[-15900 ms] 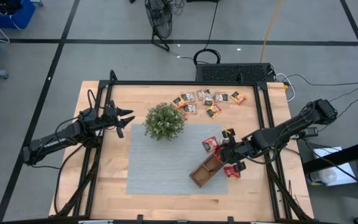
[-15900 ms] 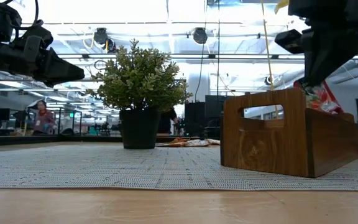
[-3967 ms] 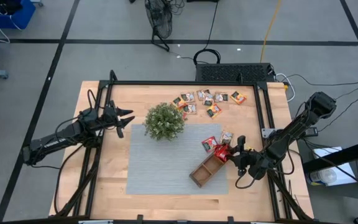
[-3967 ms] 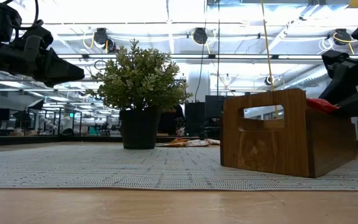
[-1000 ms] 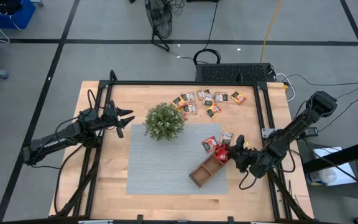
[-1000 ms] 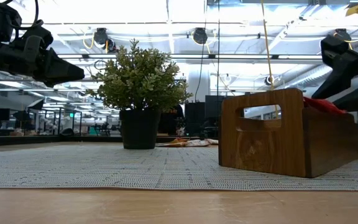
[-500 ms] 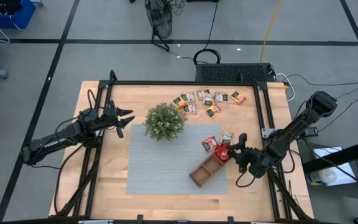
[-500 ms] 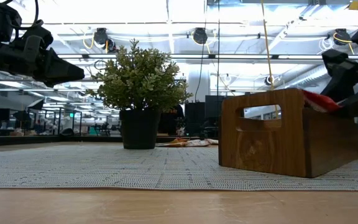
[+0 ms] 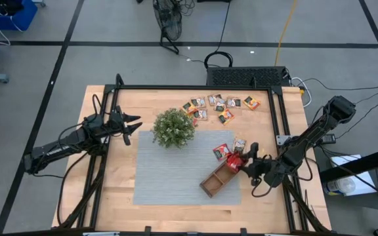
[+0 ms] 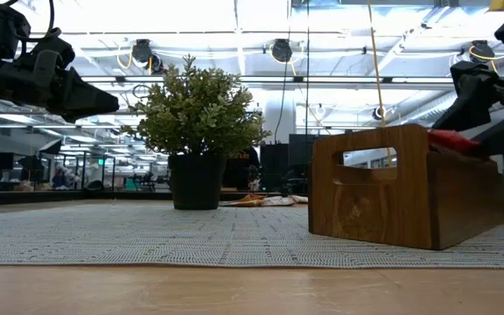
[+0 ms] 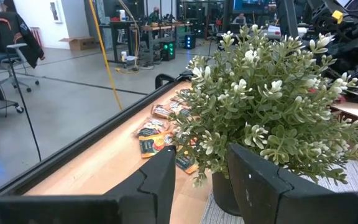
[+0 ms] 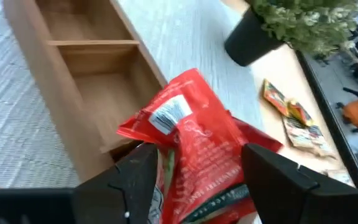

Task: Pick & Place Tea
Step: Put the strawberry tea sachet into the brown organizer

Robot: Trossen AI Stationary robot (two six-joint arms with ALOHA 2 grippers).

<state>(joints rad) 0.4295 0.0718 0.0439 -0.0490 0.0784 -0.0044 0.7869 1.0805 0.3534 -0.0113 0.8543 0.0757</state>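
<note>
Right gripper (image 12: 194, 165) fingers now spread wider around red tea sachets (image 12: 194, 146) over wooden tray (image 9: 218, 177) (left gripper (image 9: 134, 127) unmoved, parted)

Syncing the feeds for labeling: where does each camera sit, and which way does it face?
High: overhead, straight down on table; both arms.
Low: tabletop height, level; wooden tray, plant.
Left wrist: on left arm, faces plant, sachets; own fingers.
Right wrist: on right arm, over tray, red sachets; own fingers.
All four share the plant.

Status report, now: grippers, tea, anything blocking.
Right gripper open over tray end compartment, red sachets between its fingers. Left gripper open, idle beside plant. Nothing blocking.
</note>
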